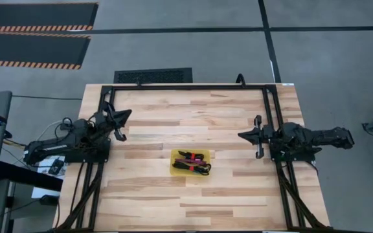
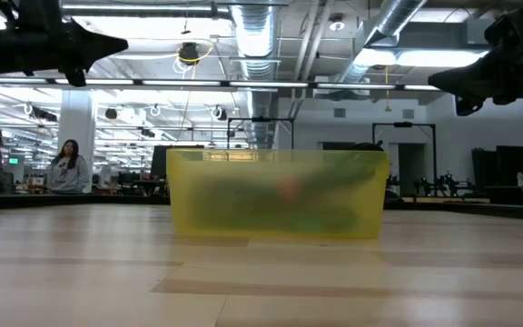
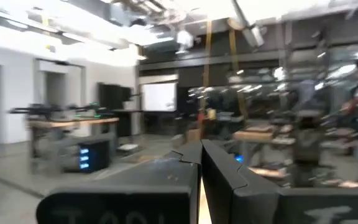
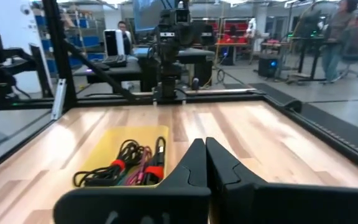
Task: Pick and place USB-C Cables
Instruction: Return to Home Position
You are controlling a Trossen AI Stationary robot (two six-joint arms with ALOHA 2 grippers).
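The USB-C cables (image 1: pixel 193 162) lie bundled inside a flat yellow tray (image 1: pixel 177 169) near the middle of the table. In the right wrist view the cables (image 4: pixel 129 167) show as black bundles with red bands and one magenta one. The low view shows them only as a blur behind the tray's wall (image 2: pixel 275 207). My left gripper (image 1: pixel 127 114) hovers shut over the table's left part, raised and pointing away from the tray. My right gripper (image 1: pixel 241 135) hovers shut to the right of the tray, pointing toward it. In each wrist view the fingers meet: left (image 3: pixel 199 149), right (image 4: pixel 204 144).
A black frame (image 1: pixel 186 87) runs along the table's far edge and down both sides. Bare wood lies all around the tray. People sit in the room beyond the table (image 2: pixel 66 163). The left arm's base (image 4: pixel 169 46) stands across the table in the right wrist view.
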